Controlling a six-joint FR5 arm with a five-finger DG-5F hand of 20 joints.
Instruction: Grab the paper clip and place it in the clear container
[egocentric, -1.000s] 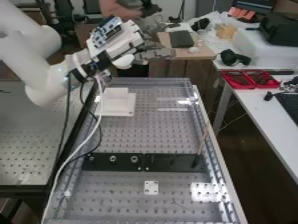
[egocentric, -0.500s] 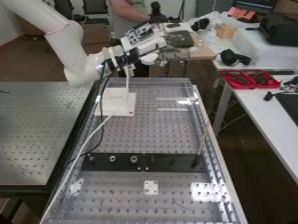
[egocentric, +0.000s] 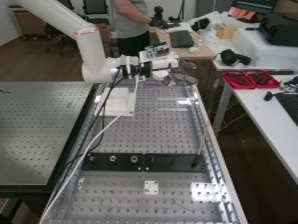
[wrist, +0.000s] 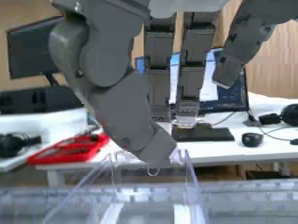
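The hand (egocentric: 176, 77) is over the far end of the perforated bench, beyond the white block in the high view. In the wrist view the hand (wrist: 126, 105) has its thumb angled down across the fingers, and a thin paper clip (wrist: 153, 172) pokes out as a small loop below the thumb tip. The thumb hides the rest of the clip and the pinch on it. The clear container (wrist: 194, 192) stands below the hand, its transparent walls rising around two pale strips. The clip hangs near its upper edge; whether it is directly over the opening I cannot tell.
A white block (egocentric: 118, 102) sits on the perforated bench (egocentric: 149, 135), with a black bar (egocentric: 116, 161) across it and a thin rod (egocentric: 203, 141) leaning at the right. Cables hang from the arm over the left side. Red trays (egocentric: 247, 79) lie on the white side table.
The hand has swung right and come down from above the bench's far left to over its far right part. The arm and its cables have moved with it.
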